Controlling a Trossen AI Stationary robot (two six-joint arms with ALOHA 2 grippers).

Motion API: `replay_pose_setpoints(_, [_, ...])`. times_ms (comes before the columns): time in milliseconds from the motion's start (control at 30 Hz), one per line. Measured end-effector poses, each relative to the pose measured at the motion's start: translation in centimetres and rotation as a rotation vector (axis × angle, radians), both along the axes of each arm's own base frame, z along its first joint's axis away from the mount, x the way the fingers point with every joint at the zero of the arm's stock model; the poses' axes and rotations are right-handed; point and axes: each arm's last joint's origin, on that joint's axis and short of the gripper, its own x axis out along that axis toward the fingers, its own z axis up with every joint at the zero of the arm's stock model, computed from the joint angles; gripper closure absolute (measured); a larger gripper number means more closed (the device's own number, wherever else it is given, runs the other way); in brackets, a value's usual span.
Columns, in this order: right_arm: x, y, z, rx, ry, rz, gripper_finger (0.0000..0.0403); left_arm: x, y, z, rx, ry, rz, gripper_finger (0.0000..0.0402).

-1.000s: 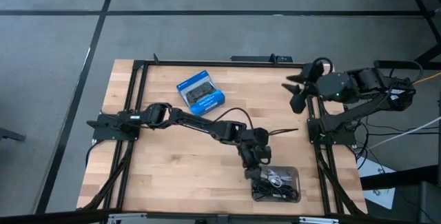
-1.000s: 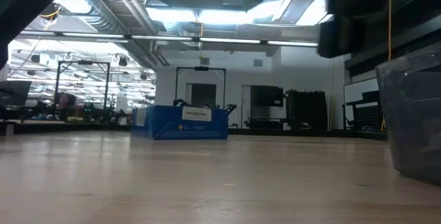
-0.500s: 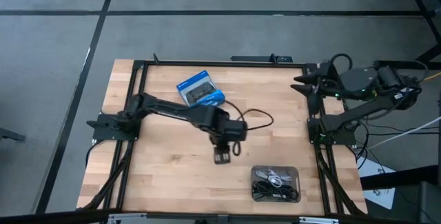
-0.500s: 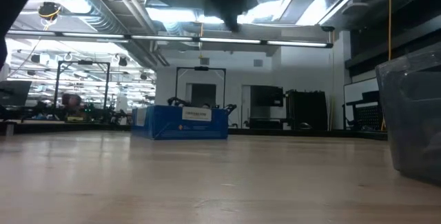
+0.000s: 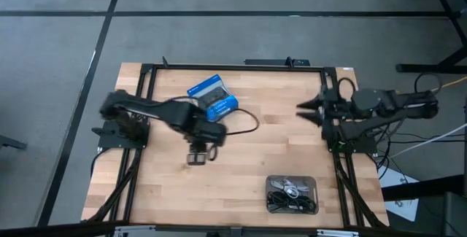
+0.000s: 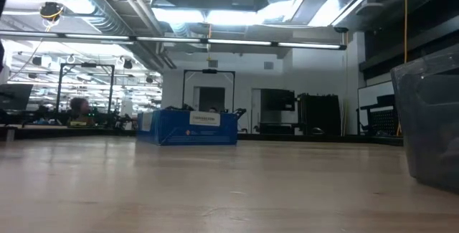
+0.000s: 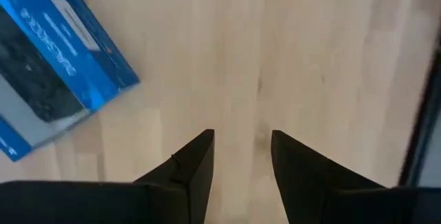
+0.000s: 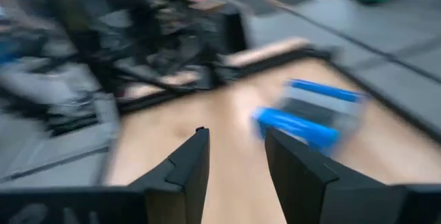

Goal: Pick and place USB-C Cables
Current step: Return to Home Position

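Observation:
The USB-C cables [image 5: 290,192], black coiled bundles with a whitish one on top, lie in a clear tray [image 5: 312,184] near the table's near right corner. My left gripper [image 5: 197,158] hangs open and empty over the table's left middle, just near-side of the blue box [image 5: 213,96]. In the left wrist view its fingertips [image 7: 241,138] stand apart over bare wood, with the blue box [image 7: 55,65] off to one side. My right gripper [image 5: 306,110] is open at the right edge, pointing toward the table's left, and its wrist view [image 8: 234,136] looks across at the blue box [image 8: 310,117].
The blue box [image 6: 190,127] lies flat toward the far edge. The clear tray's wall [image 6: 430,122] shows at the right in the low view. A black frame [image 5: 146,73] borders the table. Bare wood lies between the left gripper and the tray.
My left gripper has swung away from above the tray, toward the table's left and far side, and now hangs near the blue box with nothing in it. My right arm has shifted a little toward the near side along the right edge. The cables stay in the tray.

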Motion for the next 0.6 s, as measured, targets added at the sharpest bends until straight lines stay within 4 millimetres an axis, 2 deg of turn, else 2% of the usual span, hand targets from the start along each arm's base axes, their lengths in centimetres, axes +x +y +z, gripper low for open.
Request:
replay_pose_setpoints(133, [0.0, 0.6, -2.9, 0.007, -0.101, 0.201, 0.0257, -4.1, -0.2, 0.5, -0.016, -0.137, 0.033, 0.0264])
replay_pose_setpoints(300, [-0.7, 0.5, -6.2, 0.001, -0.146, 0.246, 0.0257, -9.1, 0.4, -0.4, -0.103, -0.365, 0.082, 0.0264])
replay_pose_setpoints(467, [-1.5, 0.3, -8.2, 0.005, -0.18, 0.246, 0.0257, -13.1, 1.9, -2.8, -0.141, -0.558, 0.102, 0.0264])
replay_pose_setpoints(600, [-2.4, 0.1, -9.3, 0.01, -0.209, 0.239, 0.0257, -15.8, 3.3, -5.6, -0.178, -0.679, 0.161, 0.0264])
